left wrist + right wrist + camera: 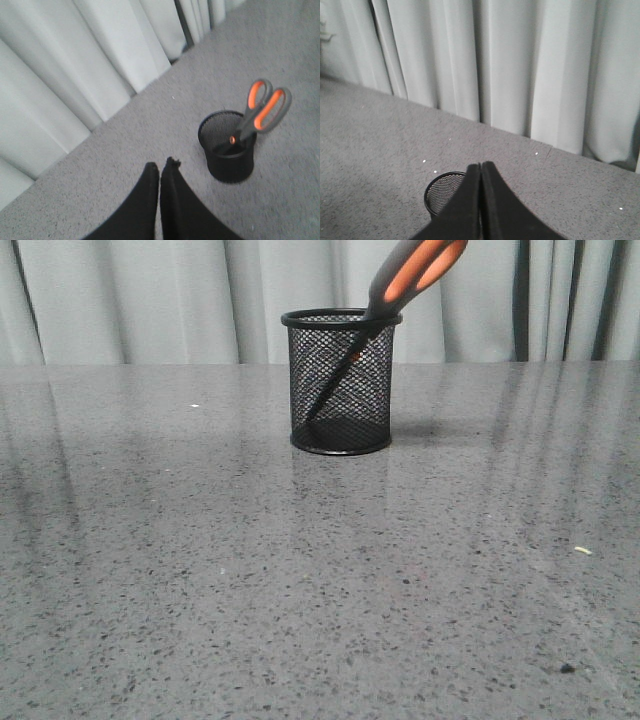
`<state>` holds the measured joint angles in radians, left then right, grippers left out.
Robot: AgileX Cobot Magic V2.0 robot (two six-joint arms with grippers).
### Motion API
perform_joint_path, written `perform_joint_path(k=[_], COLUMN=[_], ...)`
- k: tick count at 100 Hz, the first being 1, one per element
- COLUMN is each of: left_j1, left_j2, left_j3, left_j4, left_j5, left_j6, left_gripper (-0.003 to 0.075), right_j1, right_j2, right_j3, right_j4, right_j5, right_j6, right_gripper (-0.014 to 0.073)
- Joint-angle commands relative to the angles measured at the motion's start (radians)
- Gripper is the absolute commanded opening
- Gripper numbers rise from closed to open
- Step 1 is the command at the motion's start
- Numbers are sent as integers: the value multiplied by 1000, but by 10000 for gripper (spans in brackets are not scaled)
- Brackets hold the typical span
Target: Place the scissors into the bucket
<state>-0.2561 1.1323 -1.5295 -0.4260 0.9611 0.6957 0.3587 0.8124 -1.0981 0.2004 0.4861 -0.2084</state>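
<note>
right hand [480,167] closed, bucket [440,192] beneath, curtain [510,65] behind

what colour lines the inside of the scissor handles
Orange, inside the dark grey plastic scissors handles; clearest in the left wrist view.

Bucket [340,390] upright on the table [200,570], far of centre and before the curtain [130,300]; scissors [385,310] inside it, blades down, leaning to the right, handles projecting above the rim.
</note>
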Motion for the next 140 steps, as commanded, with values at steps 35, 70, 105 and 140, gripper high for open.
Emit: perform_joint_path(k=[35,70,105,140], left_j1=[2,2,2,2], left_j2=[-676,-1135,-1099,-1099], left_j3=[992,1351,1351,1351], left_j4=[-298,-427,-522,-522], left_j5=[-723,-771,-749,-749], left_j6=[86,83,83,83], left_gripper=[-20,-20,-20,-20], right_j1=[-6,-6,-6,-6], right_j2=[-525,-690,-690,-690], right_j3=[581,819,836,836], right_j4=[7,7,7,7], right_j5=[-281,-347,-352,-352], right_j6=[3,3,3,3], right_gripper=[-71,-72,-74,-74])
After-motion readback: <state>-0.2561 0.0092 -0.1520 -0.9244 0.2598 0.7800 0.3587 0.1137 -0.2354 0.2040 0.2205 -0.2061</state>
